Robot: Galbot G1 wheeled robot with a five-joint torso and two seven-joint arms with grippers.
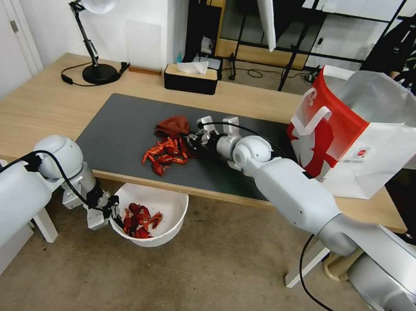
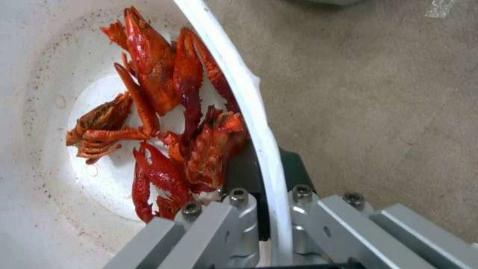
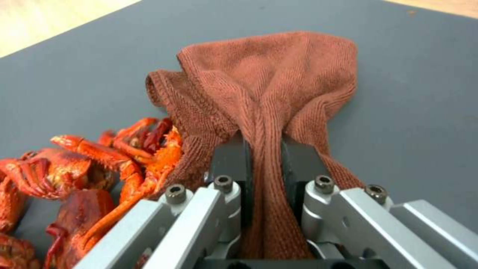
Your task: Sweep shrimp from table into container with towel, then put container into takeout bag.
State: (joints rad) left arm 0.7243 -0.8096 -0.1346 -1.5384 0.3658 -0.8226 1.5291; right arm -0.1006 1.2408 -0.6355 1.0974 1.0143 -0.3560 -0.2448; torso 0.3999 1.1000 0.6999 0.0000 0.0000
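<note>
Sweeping under way: right gripper (image 1: 193,137) over the dark grey rectangular mat (image 1: 115,134) on the long light-wood table (image 1: 34,103), jaws closed narrow on a bunched fold of the small rust-brown soft towel (image 3: 269,86). Left gripper (image 1: 111,212) below the near table edge, clamped across the rim of the round white plastic container (image 1: 167,204), one finger inside the wall, one outside. Risks noted: thin-rim pinch could slip or tilt under falling load, spilling contents onto the carpet; container mouth sits directly in front of the pile's nearest edge, so a stroke not aimed along that line could drop pieces past the rim; towel lies beside the pile rather than fully behind it, so a loose cloth edge could ride over pieces and leave some on the mat. Glossy red-orange shrimp pieces (image 1: 164,154) heaped on the mat just beside the towel, claws and shells tangled, wet-looking; a second batch of shrimp in the container (image 2: 164,123) resting on its floor against the gripped side. Large boxy white-and-red takeout bag (image 1: 351,132) upright and open on the table's right end, well apart from the pile.
</note>
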